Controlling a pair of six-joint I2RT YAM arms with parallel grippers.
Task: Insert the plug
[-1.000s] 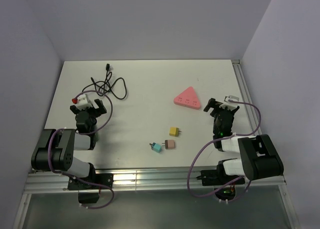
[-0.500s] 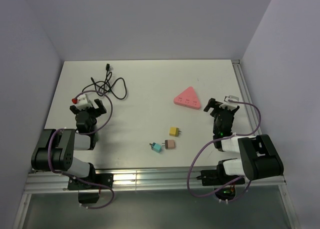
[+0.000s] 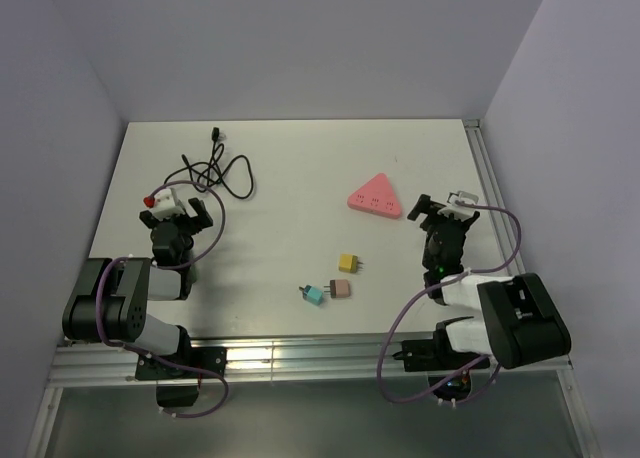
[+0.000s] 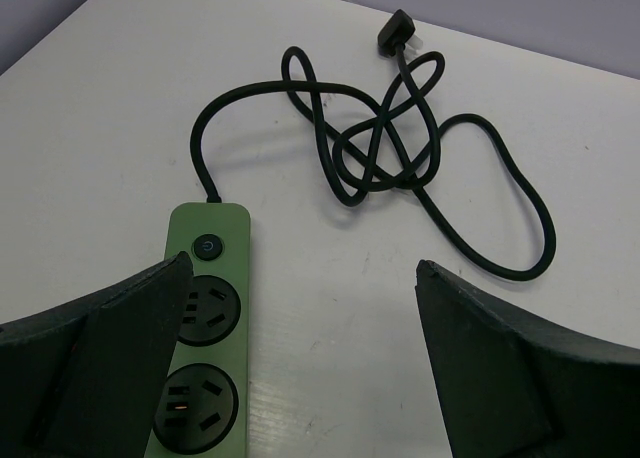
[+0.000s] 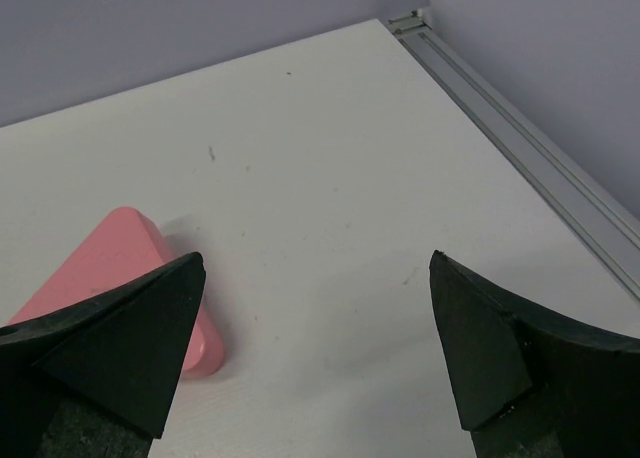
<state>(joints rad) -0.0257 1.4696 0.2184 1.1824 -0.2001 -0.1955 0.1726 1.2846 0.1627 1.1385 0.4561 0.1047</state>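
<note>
A power symbol marks the button on the green power strip, left side; left gripper and right gripper both gape wide, empty

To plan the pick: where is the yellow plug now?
In the top view the yellow plug lies right of centre, between the pink triangular socket behind it and the teal plug and pink plug in front.

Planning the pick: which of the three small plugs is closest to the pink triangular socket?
The yellow plug; the teal plug and pink plug lie together, farther from it.
</note>
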